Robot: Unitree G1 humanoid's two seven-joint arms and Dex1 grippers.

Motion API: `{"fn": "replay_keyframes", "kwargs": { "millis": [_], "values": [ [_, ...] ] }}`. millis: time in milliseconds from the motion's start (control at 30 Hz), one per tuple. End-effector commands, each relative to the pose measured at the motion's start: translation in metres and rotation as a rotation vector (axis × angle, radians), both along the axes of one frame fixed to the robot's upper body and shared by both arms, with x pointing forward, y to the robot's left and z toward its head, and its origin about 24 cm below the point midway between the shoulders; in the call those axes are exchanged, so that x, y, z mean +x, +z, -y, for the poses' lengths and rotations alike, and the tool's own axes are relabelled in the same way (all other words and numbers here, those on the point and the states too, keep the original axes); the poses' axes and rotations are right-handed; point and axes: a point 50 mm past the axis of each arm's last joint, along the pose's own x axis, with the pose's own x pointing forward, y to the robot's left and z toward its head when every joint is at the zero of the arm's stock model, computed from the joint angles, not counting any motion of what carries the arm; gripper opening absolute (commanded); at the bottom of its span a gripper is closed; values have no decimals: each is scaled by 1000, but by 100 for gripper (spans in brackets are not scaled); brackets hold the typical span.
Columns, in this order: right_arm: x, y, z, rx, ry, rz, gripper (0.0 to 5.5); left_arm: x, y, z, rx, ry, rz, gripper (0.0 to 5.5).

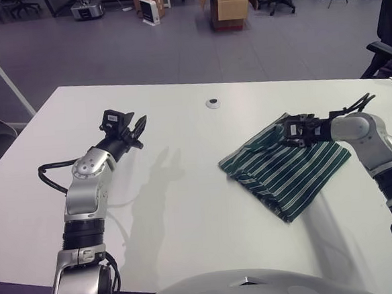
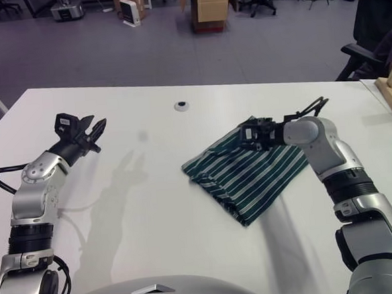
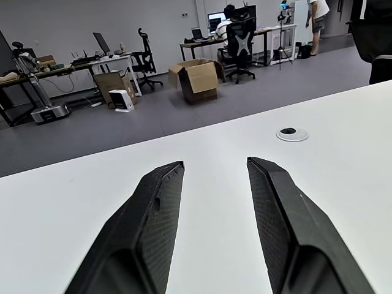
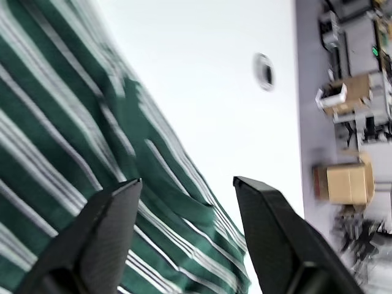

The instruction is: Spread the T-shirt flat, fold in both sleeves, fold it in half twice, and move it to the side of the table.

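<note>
So the biggest thing here is the wide white rectangular table (image 1: pixel 189 241), and pretty much everything sits on or over it.

Next down: the dark green T-shirt with thin white stripes (image 1: pixel 285 174). It lies on the tabletop at about 3 o'clock from the table's middle, over on the robot's right. It's already a compact, roughly square bundle with layered edges showing along its 8 o'clock side, so I'd say the spreading, the sleeve folds and the halving are done. The layers look a bit rumpled rather than crisp. As for the last bit, moving it to the side, it looks close to done or done. The bundle is well off centre, though not right up against the table's edge.

The right gripper (image 1: pixel 286 132) hangs over the shirt's 12 o'clock edge, very close to the cloth. Its two black fingers are spread fairly wide with striped fabric visible beyond the gap, and nothing is pinched as far as I can tell.

The left gripper (image 1: pixel 139 126) sits at about 9 o'clock from the table's middle, well apart from the shirt, fingers parted partway and holding nothing.

Smallest: a little round grey disc (image 1: pixel 212 103) set in the tabletop at 12 o'clock.
</note>
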Motion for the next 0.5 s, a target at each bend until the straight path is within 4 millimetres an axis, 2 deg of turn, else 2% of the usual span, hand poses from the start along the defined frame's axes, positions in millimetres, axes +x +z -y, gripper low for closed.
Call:
{"fn": "replay_keyframes", "kwargs": {
  "millis": [33, 133, 233, 300, 400, 433, 500],
  "values": [
    [7, -31, 28, 415, -542, -156, 280, -4, -4, 5, 24, 24, -7, 189],
    [2, -65, 3, 576, -655, -363, 280, -2, -5, 11, 28, 20, -1, 189],
    [6, -94, -41, 641, -624, -569, 280, 3, -3, 14, 16, 25, 8, 189],
    [7, -103, -65, 534, -480, -588, 280, 4, 0, 15, 19, 19, 16, 189],
    [1, -101, -99, 443, -161, -545, 280, 2, -1, 11, 26, 28, 13, 189],
    [-5, -101, -107, 418, -50, -518, 280, 0, -1, 9, 27, 30, 11, 189],
    [-8, -97, -115, 387, 62, -418, 280, -3, -2, 9, 36, 27, 9, 189]
  ]
}}
